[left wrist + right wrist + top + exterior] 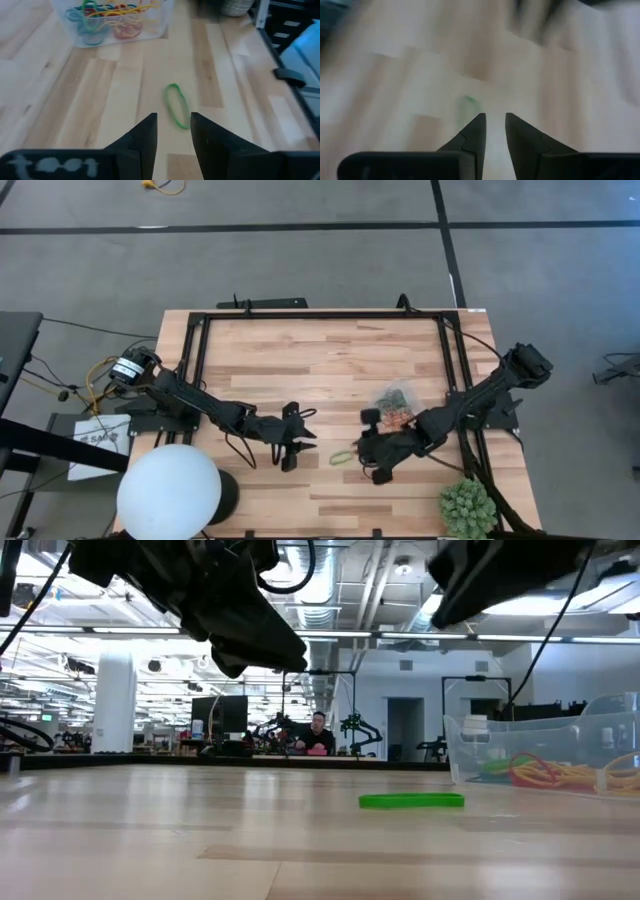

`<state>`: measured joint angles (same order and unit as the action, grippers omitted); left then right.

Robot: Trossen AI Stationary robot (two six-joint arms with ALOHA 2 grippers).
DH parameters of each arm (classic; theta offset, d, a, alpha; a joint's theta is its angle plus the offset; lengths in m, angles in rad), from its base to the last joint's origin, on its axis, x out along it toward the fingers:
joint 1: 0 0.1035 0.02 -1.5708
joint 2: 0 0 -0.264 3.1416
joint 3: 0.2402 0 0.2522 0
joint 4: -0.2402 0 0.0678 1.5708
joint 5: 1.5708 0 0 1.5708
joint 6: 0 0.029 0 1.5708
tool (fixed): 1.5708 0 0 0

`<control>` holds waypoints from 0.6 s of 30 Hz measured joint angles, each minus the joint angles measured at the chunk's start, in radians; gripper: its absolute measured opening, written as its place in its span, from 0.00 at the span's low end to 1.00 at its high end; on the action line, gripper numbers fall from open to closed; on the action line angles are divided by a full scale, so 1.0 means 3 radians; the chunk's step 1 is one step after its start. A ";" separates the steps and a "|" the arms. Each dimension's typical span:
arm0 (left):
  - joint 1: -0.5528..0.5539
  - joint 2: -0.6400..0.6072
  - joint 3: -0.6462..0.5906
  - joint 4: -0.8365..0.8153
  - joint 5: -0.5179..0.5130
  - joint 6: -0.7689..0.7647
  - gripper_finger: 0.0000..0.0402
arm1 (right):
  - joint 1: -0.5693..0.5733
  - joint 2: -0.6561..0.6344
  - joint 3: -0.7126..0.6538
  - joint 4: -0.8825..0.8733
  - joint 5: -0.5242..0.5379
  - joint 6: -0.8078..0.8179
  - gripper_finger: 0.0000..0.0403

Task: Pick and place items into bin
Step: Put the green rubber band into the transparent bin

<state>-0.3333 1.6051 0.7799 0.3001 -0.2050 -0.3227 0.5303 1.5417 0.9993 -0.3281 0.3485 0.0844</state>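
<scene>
One green rubber-band loop [343,457] lies flat on the wooden table, between my two grippers; the low view shows this loop [410,801] too. The clear bin [395,406] stands just beyond it toward the far right and holds several red, yellow and green bands [112,17]. My left gripper [172,127] hovers open above the table, left of the loop [177,106], with nothing between its fingers. My right gripper [494,126] hovers open on the loop's right side, also with nothing in it. The right wrist view is blurred and shows the loop only as a green smear [467,106].
A white globe [168,490] stands at the near left corner and a spiky green plant [467,507] at the near right. A black frame [320,315] runs along the table's far and side edges. A person [318,735] sits far back in the room.
</scene>
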 joint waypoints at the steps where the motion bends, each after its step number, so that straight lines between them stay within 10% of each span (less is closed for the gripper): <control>1: 0.0000 0.0000 0.0000 -0.0019 -0.0047 0.0004 0.27 | -0.0012 0.0000 0.0000 0.0107 -0.0225 -0.0084 0.17; 5: 0.0000 0.0000 0.0000 -0.0094 -0.0211 0.0089 0.27 | -0.0097 0.0112 0.0004 0.0291 -0.0897 -0.0218 0.17; 18: 0.0000 0.0000 0.0000 -0.0293 -0.0220 0.0083 0.27 | -0.0734 0.0808 0.0095 0.0129 -0.1275 0.0305 0.17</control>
<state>-0.3332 1.6051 0.7799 0.2122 -0.2709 -0.2977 0.3101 1.7841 1.0278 -0.2895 -0.0340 0.1759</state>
